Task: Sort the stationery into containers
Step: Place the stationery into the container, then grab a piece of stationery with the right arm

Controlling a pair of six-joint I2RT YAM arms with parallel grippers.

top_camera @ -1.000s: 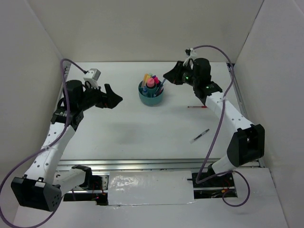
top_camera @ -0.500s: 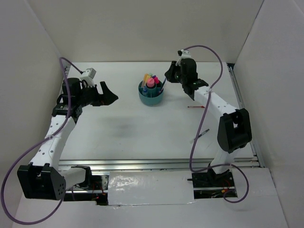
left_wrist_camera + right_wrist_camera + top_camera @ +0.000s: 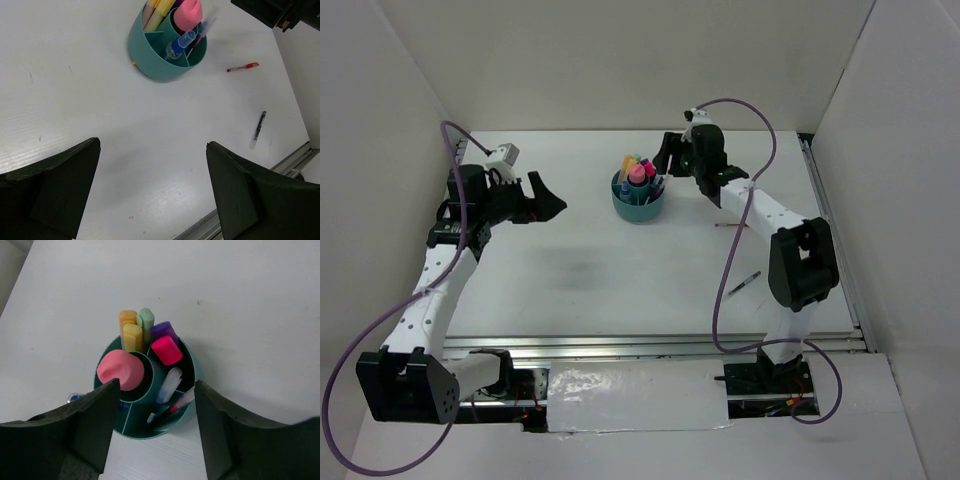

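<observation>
Right claw [image 3: 156,390]: fingers spread, nothing gripped, positioned directly above the teal organizer [image 3: 145,432]. Beneath the claw, markers [image 3: 132,332] and a pen [image 3: 175,405] occupy the outer compartments. A red pen [image 3: 735,226] and a black pen [image 3: 744,284] lie on the worktop [image 3: 620,280] behind the claw, toward its arm base.

Left claw [image 3: 152,150]: spread wide, empty, with the organizer well ahead of it.

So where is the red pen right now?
In the top view, the red pen lies on the table on the right side, right of the teal organizer and farther back than the black pen.
</observation>
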